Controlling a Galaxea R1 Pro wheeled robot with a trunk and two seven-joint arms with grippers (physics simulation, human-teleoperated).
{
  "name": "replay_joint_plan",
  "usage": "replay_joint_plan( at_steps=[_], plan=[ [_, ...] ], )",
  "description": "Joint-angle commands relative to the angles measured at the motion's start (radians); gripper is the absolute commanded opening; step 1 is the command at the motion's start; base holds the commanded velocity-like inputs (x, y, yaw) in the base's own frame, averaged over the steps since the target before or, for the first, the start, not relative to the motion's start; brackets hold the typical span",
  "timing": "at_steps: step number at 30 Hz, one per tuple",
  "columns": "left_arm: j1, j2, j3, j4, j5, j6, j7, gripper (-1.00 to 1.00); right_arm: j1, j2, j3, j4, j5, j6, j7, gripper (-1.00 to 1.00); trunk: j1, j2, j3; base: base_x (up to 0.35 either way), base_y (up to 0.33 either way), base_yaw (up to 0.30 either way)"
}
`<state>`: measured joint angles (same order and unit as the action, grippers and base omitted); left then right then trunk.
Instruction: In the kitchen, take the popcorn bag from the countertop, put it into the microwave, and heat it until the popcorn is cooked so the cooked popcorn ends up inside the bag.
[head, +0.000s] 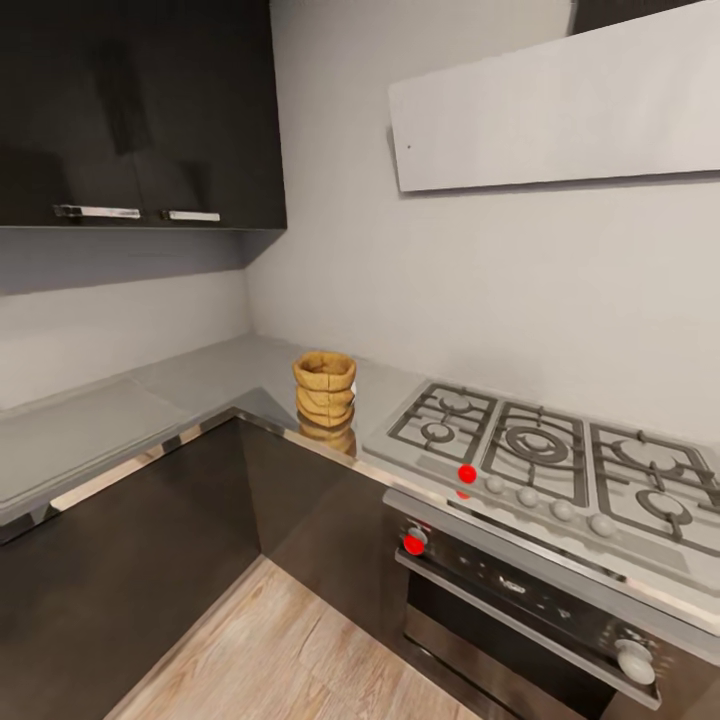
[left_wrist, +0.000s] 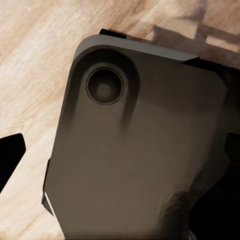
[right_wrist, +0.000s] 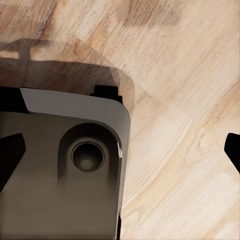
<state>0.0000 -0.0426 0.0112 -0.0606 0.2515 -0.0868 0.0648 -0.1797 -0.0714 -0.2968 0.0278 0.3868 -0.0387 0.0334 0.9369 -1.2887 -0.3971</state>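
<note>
Where the two runs of the table meet in the corner, just left of centre in the head view, the popcorn bag stands upright near the front edge, its rolled rim open at the top and its reflection showing in the glossy surface beneath; it is just beside the left end of the gas hob, apart from it; the hob fills the lower right of the frame with black grates and a row of pale knobs along its front, one red mark among them; below it sits the black oven with a steel handle, a white knob at its right and a red mark at its left; black wall cupboards with steel handles hang in the upper left, and a pale hood panel crosses the upper right against the grey wall; pale wood floor shows at the bottom centre.

In the left wrist view the left hand shows dark fingertips at both side edges, spread wide and holding nothing, over the robot's dark base and the floor; in the right wrist view the right hand is likewise spread and empty.
</note>
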Motion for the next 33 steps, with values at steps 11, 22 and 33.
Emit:
replay_joint_plan(
  at_steps=[11,22,33],
  plan=[
    [0.000,0.000,0.000,-0.001,0.003,-0.002,0.003,1.00,-0.001,0.000,-0.008,0.003,0.007,0.005,0.004,1.00,-0.042,0.077,0.034,0.000,0.000,0.000],
    [0.000,0.000,0.000,-0.001,0.002,-0.002,0.001,1.00,-0.001,-0.001,-0.006,0.003,0.009,0.002,0.002,1.00,-0.084,0.154,0.055,0.000,0.000,0.000],
    [0.000,-0.007,-0.001,0.002,-0.003,-0.002,0.010,1.00,-0.001,-0.001,-0.005,0.003,0.009,0.000,0.002,1.00,-0.127,0.231,0.072,0.000,0.000,0.000]
  ],
)
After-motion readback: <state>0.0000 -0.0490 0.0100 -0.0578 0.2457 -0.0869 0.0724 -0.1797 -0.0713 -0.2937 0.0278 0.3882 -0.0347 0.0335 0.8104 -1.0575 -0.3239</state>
